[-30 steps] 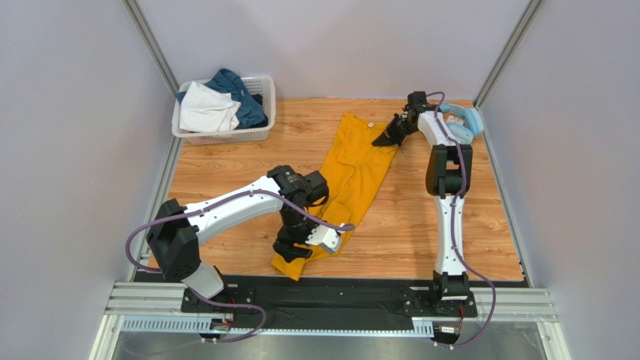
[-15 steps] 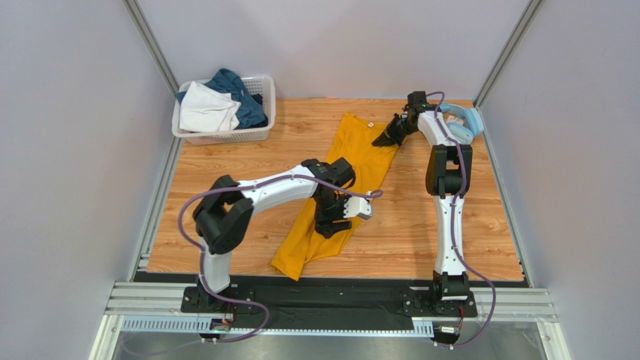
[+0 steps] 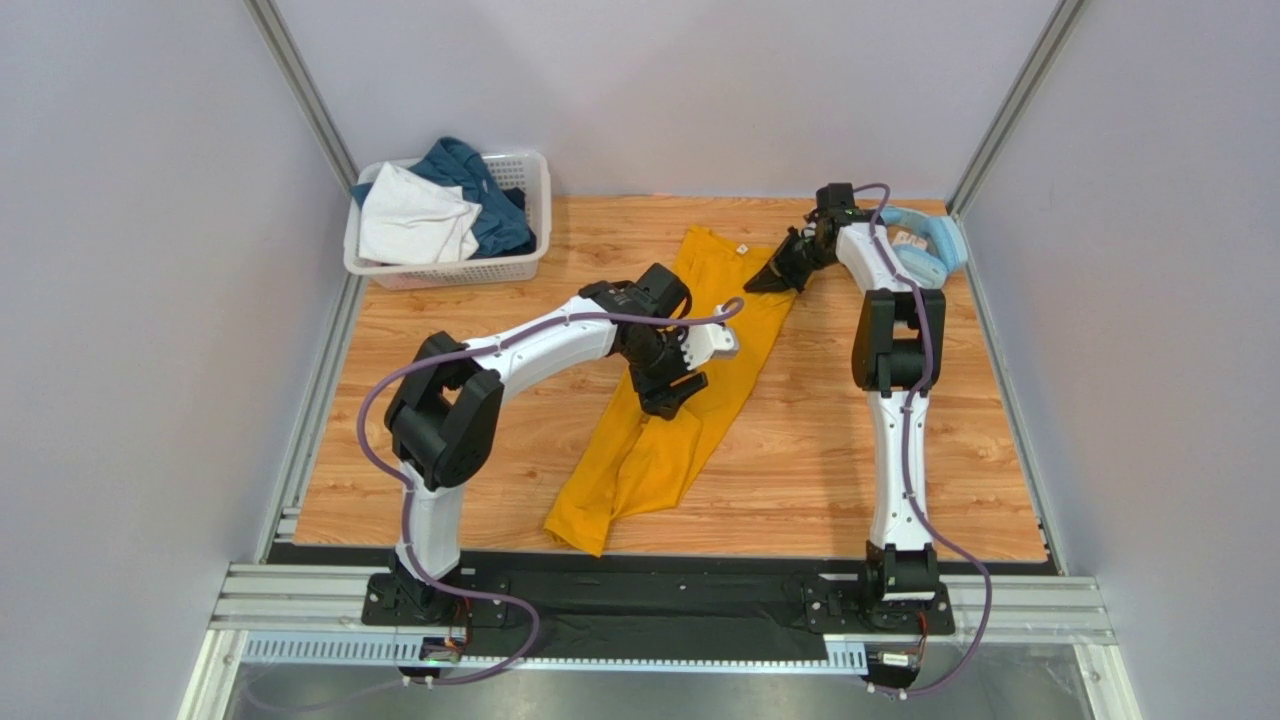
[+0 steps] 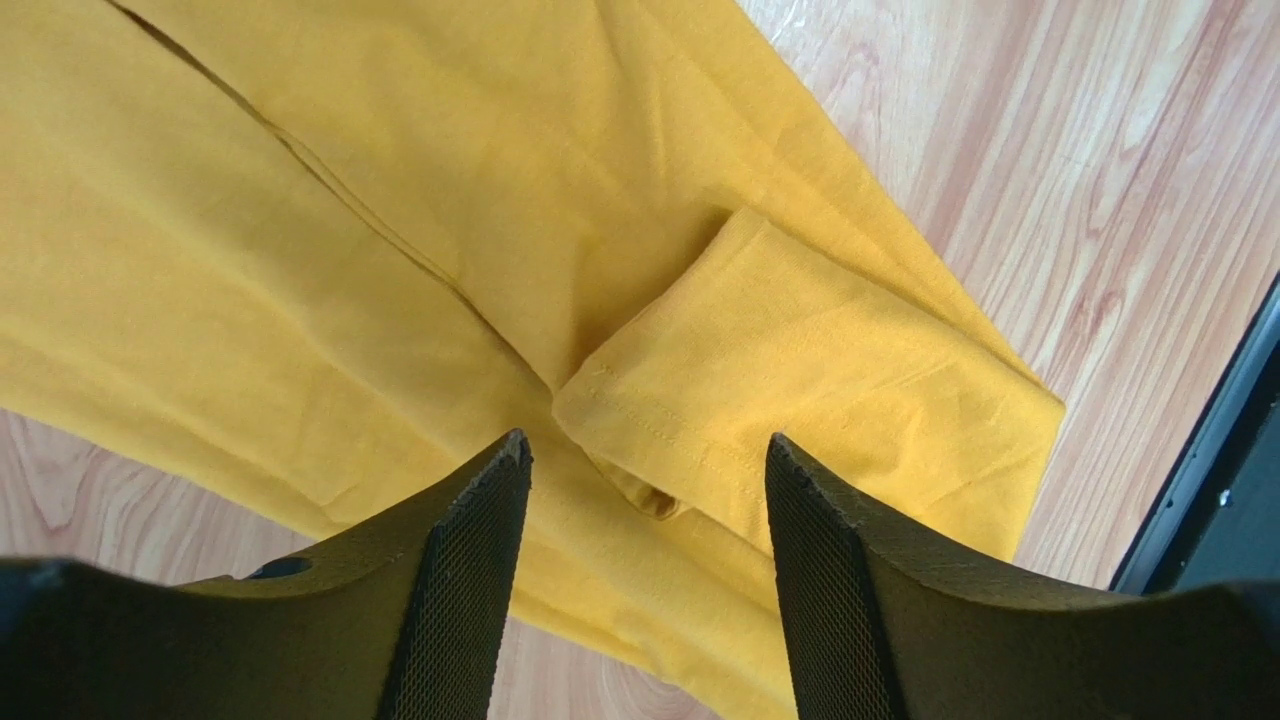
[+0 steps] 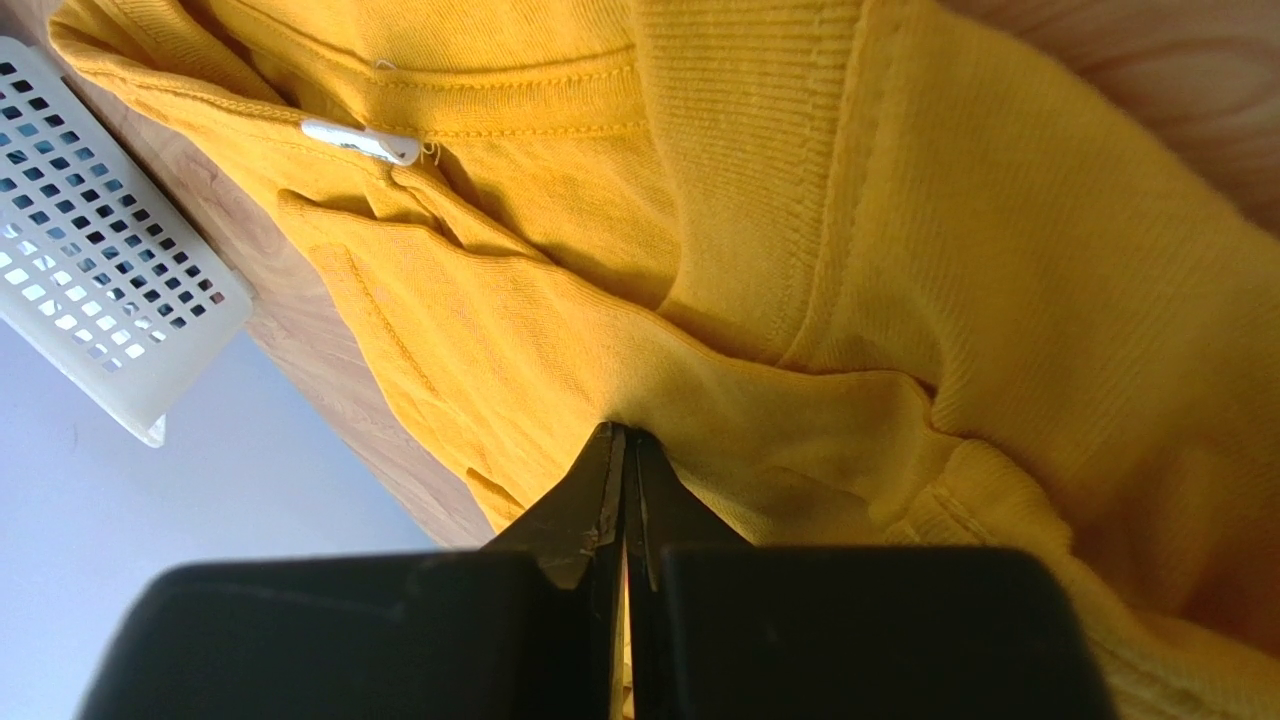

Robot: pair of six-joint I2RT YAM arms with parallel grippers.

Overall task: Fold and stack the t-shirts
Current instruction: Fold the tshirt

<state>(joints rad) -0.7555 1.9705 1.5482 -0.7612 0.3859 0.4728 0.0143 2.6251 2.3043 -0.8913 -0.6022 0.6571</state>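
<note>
Pins the far collar end of the mustard-yellow t-shirt [image 3: 663, 458] to the wooden table [image 3: 804, 450] with the right gripper [image 3: 765, 279], jaws pressed together on the cloth. Holds the left gripper [image 4: 646, 453], fingers spread and empty, over a folded sleeve [image 4: 812, 360] midway along the long diagonal strip. Shows the white garment [image 3: 412, 219] and teal garment [image 3: 469, 171] heaped in the basket [image 3: 451, 272], far left corner.
</note>
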